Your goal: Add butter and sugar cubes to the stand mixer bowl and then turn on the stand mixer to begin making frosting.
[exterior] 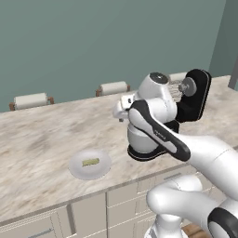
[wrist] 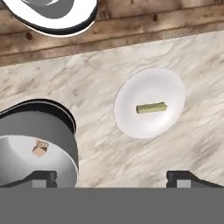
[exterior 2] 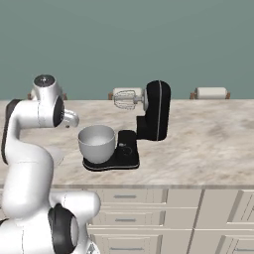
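Note:
In the hand view my gripper (wrist: 113,179) hangs open above the counter, its fingertips (wrist: 43,177) wide apart with nothing between them. Ahead of it the butter (wrist: 151,107), a pale yellow-green stick, lies in the middle of a round white plate (wrist: 148,81). The stand mixer bowl (wrist: 30,144) is at the lower left, beside the left fingertip, and a tan sugar cube (wrist: 39,149) rests inside it. From the base, the bowl (exterior 2: 96,143) sits on the black stand mixer (exterior 2: 156,111), whose head is tilted up with the whisk (exterior 2: 125,99) raised. The butter (exterior: 90,161) and plate (exterior: 79,169) lie left of the mixer (exterior: 195,95).
The marble counter (exterior: 37,139) runs wide to the left and right of the mixer, with drawers (exterior 2: 126,197) below its near edge. Chair backs (exterior: 31,100) stand behind the far edge. Wooden floor (wrist: 131,26) shows beyond the counter's edge in the hand view.

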